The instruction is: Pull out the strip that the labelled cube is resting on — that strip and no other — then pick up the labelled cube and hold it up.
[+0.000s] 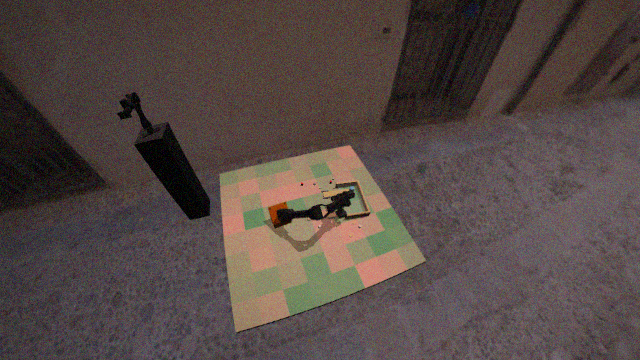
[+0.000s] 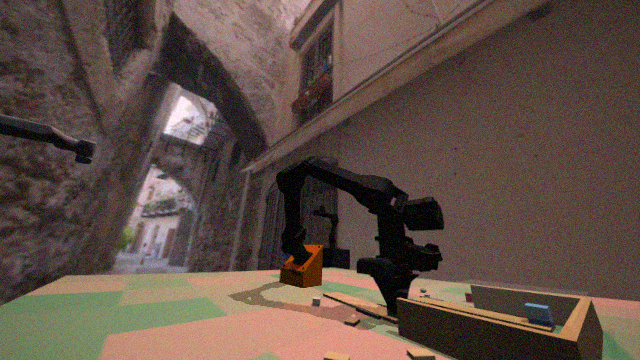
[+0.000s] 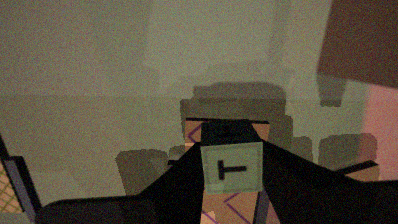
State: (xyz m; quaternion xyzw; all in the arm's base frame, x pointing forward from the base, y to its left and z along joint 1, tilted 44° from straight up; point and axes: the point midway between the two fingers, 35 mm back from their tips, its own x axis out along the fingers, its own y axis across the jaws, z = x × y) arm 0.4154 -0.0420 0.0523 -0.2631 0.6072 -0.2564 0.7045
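In the wrist view the labelled cube (image 3: 231,167), pale green with a black T mark, rests on a brown strip (image 3: 239,206) with a purple zigzag pattern. My gripper (image 3: 227,146) (image 1: 342,212) (image 2: 393,304) is down at the mat, with its two dark fingers pressed against the cube's left and right sides. In the exterior view the fingers hide the cube, and the strip (image 2: 350,300) runs out from under the gripper towards the left. In the top view the cube is too small to make out.
A wooden tray (image 1: 367,205) (image 2: 450,325) with a blue block (image 1: 352,188) (image 2: 539,314) stands just beside the gripper. Another strip (image 3: 6,190) with orange crosshatch lies at the left edge of the wrist view. The orange arm base (image 1: 278,212) (image 2: 302,270), small scattered cubes (image 2: 316,301) and a black pillar with another small robot arm on top are nearby.
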